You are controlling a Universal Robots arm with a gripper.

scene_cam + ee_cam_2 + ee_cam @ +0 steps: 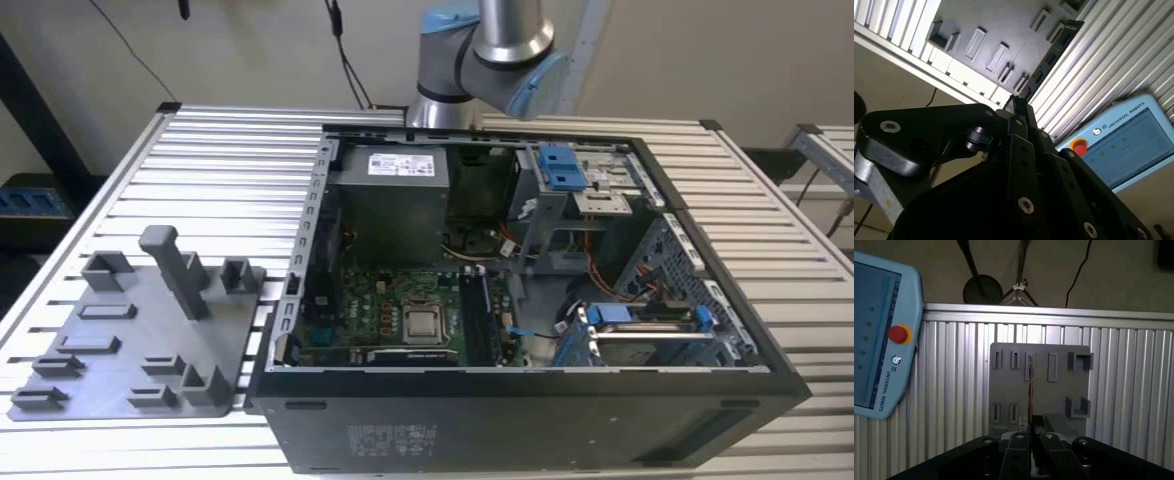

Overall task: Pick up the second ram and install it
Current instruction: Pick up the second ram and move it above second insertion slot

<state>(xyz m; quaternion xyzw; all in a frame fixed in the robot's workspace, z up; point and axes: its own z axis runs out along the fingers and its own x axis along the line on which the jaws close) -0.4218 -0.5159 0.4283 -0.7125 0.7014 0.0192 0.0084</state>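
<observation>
— So, what does your gripper (pixel 1030 437) hold?
— It is clamped nearly shut on the second ram (pixel 1030 390), a long, thin, flat memory stick seen edge-on, sticking out ahead of me. Beyond it lies the grey plastic fixture tray (pixel 1061 390) on the ribbed metal counter (pixel 954 390).

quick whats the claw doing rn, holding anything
The claw: closed on the second ram, which the first wrist view shows edge-on between its fingers.
</observation>
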